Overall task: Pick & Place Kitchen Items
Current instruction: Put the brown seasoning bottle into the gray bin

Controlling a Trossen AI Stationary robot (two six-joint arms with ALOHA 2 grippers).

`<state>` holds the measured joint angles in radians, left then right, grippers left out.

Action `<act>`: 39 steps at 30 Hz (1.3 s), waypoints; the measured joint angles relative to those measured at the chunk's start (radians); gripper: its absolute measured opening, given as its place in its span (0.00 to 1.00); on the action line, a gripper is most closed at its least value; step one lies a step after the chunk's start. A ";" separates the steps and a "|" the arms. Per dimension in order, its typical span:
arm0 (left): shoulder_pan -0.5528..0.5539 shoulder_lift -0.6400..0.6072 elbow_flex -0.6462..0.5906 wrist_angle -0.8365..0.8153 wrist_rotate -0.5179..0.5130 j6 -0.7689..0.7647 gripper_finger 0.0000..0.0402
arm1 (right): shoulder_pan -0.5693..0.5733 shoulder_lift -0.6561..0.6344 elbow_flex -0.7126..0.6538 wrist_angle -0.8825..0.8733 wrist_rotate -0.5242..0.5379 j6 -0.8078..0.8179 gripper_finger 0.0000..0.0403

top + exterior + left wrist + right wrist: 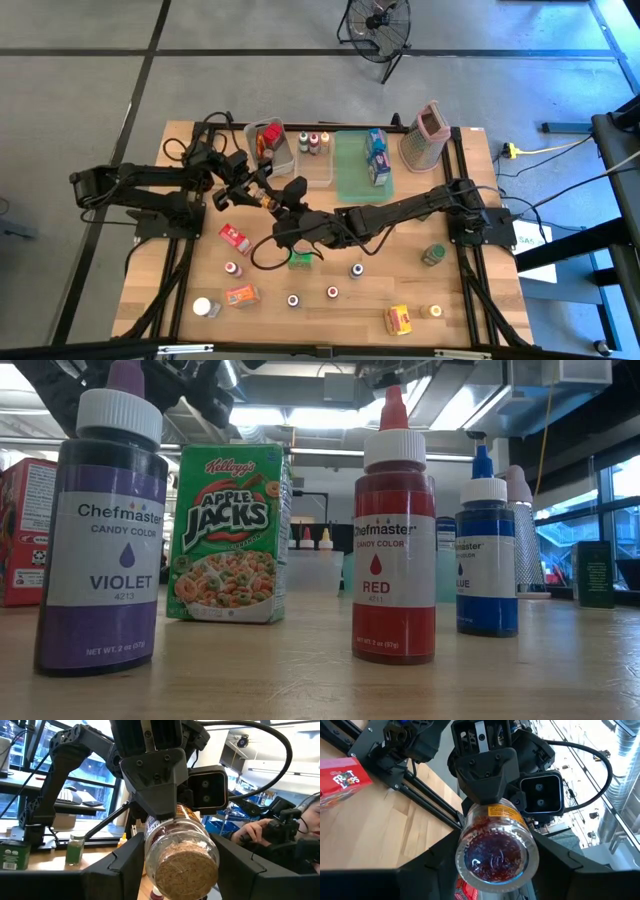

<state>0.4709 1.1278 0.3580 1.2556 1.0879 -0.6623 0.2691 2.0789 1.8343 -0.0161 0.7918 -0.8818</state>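
Near edge of table [470, 300]: a row of small items stands clear of both arms, incl. a white-capped jar [205, 307], an orange-red packet [241, 295] and a yellow box [399, 319]. Low view, closest first: Chefmaster violet bottle [100, 530], Chefmaster red bottle [394, 535], Chefmaster blue bottle [487, 550], with an Apple Jacks box [227, 532] upright behind the violet and red bottles. A green-filled jar [433, 255] stands near the right arm's base.

Mid-table: a Froot Loops box [235, 238] lies just below the L arm. Above it, L gripper [261, 197] and R gripper [281, 201] meet nose to nose, off the table surface. Between them is one clear spice jar [182, 865], lying horizontal, axis along the line of the two grippers. L fingers [122, 865] are part-closed and press both sides of one end of the jar. R fingers [427, 870] are part-closed and clamp the opposite end. Both grippers grip the jar at once. The cork stopper reads brown from the L wrist view and the contents red from the R wrist view.

Far edge: a clear bin [285, 160] with a red item, a second clear bin [318, 175] with three small bottles, a green tray [350, 170] carrying blue cartons, and a box grater [428, 135].
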 joint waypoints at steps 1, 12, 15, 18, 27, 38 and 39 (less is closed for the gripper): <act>0.000 0.000 0.000 0.001 0.000 0.000 0.48 | 0.000 0.000 0.000 0.005 0.001 0.000 0.52; -0.002 -0.002 0.000 0.061 0.020 -0.025 0.48 | 0.009 0.000 -0.002 0.013 0.261 -0.016 0.97; 0.008 -0.002 0.000 0.077 0.010 -0.060 0.48 | 0.020 0.000 -0.002 0.015 0.415 -0.038 0.95; 0.045 -0.009 0.009 0.078 0.007 -0.103 0.48 | 0.033 0.000 -0.002 0.007 0.572 -0.019 0.95; 0.173 -0.027 0.146 -0.114 0.086 -0.092 0.48 | 0.083 -0.002 -0.002 -0.253 0.779 0.224 0.95; 0.314 -0.040 0.419 -0.879 0.001 0.300 0.48 | 0.126 -0.088 -0.002 -0.820 0.592 0.877 0.95; 0.319 -0.046 0.450 -1.021 -0.044 0.386 0.48 | 0.126 -0.100 -0.002 -0.880 0.533 0.946 0.95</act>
<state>0.7898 1.0817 0.8085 0.2343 1.0434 -0.2764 0.3953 1.9786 1.8328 -0.8957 1.3249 0.0642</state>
